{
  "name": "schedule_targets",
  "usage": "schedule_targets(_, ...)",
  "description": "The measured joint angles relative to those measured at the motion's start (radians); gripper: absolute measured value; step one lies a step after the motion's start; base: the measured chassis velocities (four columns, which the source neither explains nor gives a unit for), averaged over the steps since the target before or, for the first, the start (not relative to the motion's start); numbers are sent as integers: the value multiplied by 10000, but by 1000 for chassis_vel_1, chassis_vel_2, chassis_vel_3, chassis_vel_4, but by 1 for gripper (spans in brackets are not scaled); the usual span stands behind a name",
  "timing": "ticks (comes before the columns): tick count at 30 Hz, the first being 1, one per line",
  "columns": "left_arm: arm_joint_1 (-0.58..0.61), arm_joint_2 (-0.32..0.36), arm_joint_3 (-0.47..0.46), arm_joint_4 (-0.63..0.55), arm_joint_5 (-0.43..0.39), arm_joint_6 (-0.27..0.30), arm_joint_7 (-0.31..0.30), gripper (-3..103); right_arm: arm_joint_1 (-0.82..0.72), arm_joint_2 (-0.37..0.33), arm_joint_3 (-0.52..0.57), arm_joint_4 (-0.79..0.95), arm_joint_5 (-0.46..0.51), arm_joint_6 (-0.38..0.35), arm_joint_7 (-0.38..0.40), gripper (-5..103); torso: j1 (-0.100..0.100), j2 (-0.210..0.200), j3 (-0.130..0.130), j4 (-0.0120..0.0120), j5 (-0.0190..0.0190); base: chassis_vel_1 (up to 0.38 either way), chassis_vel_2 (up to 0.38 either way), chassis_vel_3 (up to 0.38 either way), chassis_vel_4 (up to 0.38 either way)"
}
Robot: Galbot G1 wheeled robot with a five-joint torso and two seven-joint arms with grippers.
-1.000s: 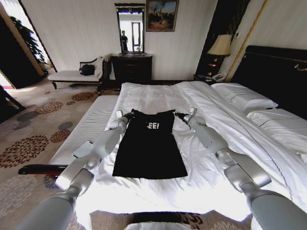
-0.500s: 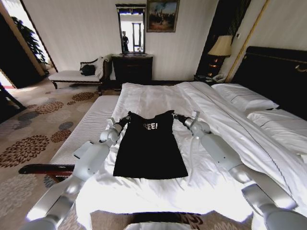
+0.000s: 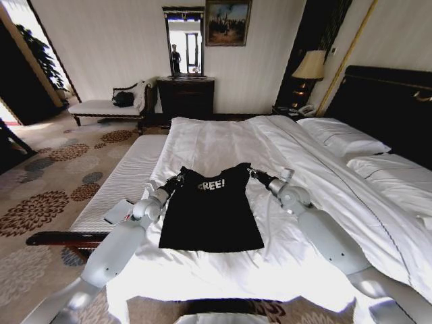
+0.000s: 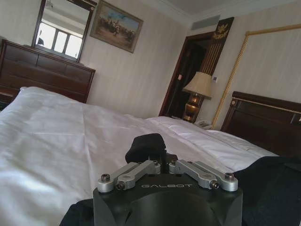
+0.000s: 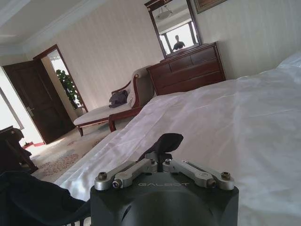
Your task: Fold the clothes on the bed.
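The black T-shirt (image 3: 210, 219) with white lettering lies lengthwise on the white bed (image 3: 216, 135). Its far edge is raised off the sheet between my two grippers. My left gripper (image 3: 177, 181) is shut on the shirt's far left corner. In the left wrist view a bunch of black fabric (image 4: 146, 145) sticks out of that gripper (image 4: 161, 159). My right gripper (image 3: 255, 175) is shut on the far right corner. The right wrist view shows that gripper (image 5: 162, 154) pinching a black tuft (image 5: 168, 140). The near hem rests flat on the sheet.
A white-cushioned bench (image 3: 125, 179) runs along the bed's left side with a grey slab (image 3: 118, 211) on it. Pillows (image 3: 341, 138) and the dark headboard (image 3: 388, 101) are to the right. A dresser (image 3: 185, 94), a lamp (image 3: 309, 65) and a chaise (image 3: 101, 106) stand at the far wall.
Both grippers have pulled back toward me, bringing the shirt's far edge with them. More of the white lettering now shows.
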Motion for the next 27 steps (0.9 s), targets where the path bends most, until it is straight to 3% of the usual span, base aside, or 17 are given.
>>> schedule_targets(12, 1840, 218, -322, -1497, 737, -315, 3, 3, -1995, -97, 871, 1522, -391, 155, -51, 1, -1, 0, 0, 4, 0, 0, 0, 0, 0)
schedule_targets(27, 4076, 506, -1709, -2488, 1563, -911, 1, 3, -4135, 445, 1570, 2744, -1467, 216, 130, 1, 2, -2, 2, 1, 1, 0, 0, 0, 0)
